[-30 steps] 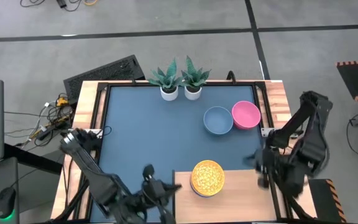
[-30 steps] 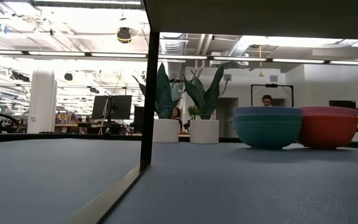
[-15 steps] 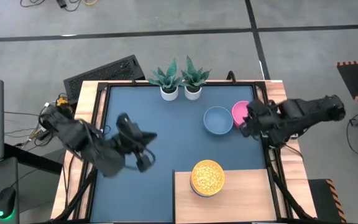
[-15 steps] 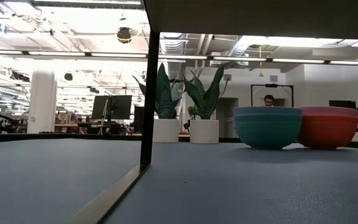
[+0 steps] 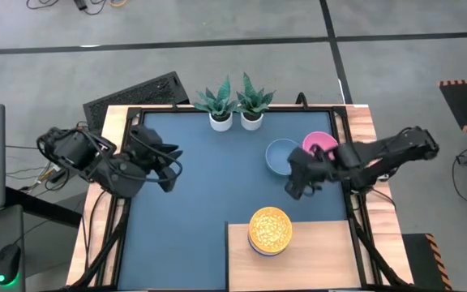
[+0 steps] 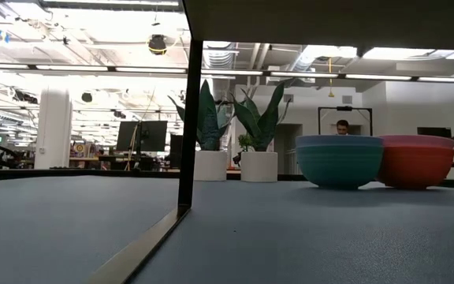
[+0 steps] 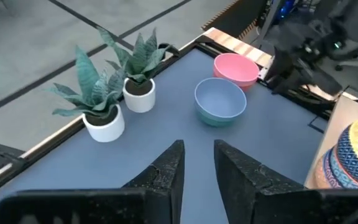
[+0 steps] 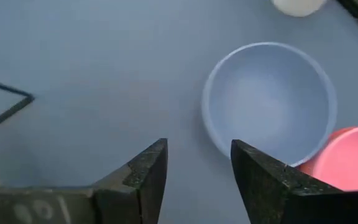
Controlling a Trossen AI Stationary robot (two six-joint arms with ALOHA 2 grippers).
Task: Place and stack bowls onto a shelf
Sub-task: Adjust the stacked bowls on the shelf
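A stack of small patterned bowls, a yellow one on top (image 5: 270, 229), stands on the pale wood shelf (image 5: 314, 259) at the table's near side. A grey-blue bowl (image 5: 282, 156) and a pink bowl (image 5: 323, 144) sit side by side on the blue tabletop at the far right. My right gripper (image 5: 296, 183) hovers open just near of the grey-blue bowl (image 8: 269, 99), with nothing between its fingers. My left gripper (image 5: 166, 169) hangs over the table's left part, its fingers (image 7: 199, 168) a little apart and empty.
Two white plant pots (image 5: 220, 120) (image 5: 251, 120) stand at the far edge's middle. In the low view the shelf's dark leg (image 6: 188, 118) rises from the tabletop, with the shelf's underside (image 6: 329, 20) overhead. Wooden strips (image 5: 120, 130) border the table.
My left gripper has gone from beside the shelf's left edge toward the table's far left. My right gripper has left the shelf's right side, swung toward the far edge past the pink bowl, then come left to the near side of the grey-blue bowl. No bowl has moved.
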